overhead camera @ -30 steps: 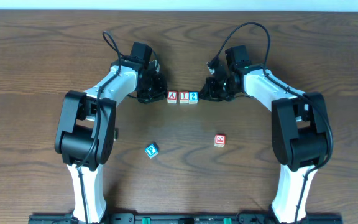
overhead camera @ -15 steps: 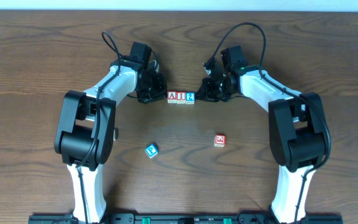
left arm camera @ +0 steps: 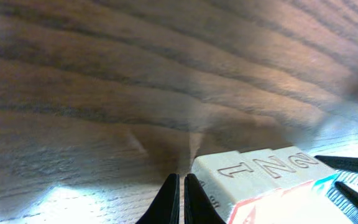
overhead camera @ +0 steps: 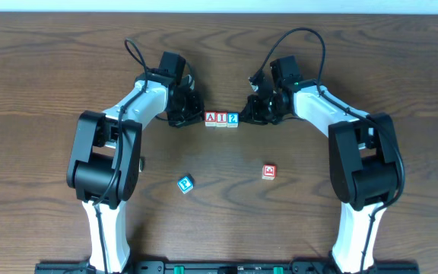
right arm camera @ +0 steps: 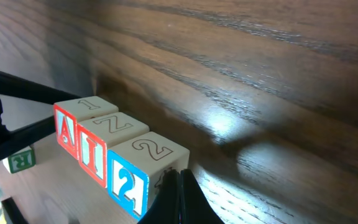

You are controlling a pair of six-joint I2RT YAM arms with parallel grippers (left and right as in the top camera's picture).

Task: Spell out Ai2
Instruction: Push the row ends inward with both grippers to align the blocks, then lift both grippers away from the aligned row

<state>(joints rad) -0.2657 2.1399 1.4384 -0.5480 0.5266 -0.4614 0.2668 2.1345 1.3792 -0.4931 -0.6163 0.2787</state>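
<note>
Three letter blocks stand in a touching row at the table's centre back: a red A block (overhead camera: 211, 118), a red I block (overhead camera: 221, 118) and a blue 2 block (overhead camera: 233, 118). My left gripper (overhead camera: 194, 114) is shut and empty, its tips right at the A block's left side (left arm camera: 253, 186). My right gripper (overhead camera: 246, 114) is shut and empty, its tips against the 2 block's right side (right arm camera: 138, 168). The right wrist view shows the row as A (right arm camera: 70, 124), I (right arm camera: 101, 146) and 2.
A spare blue block (overhead camera: 185, 183) lies nearer the front, left of centre. A spare red block (overhead camera: 268, 172) lies right of centre. Both arms reach in from the front edge of the wooden table (overhead camera: 36, 91).
The right gripper has slid a little left, pushing the 2 block so the row closed up and shifted slightly left. The left arm has stayed still.
</note>
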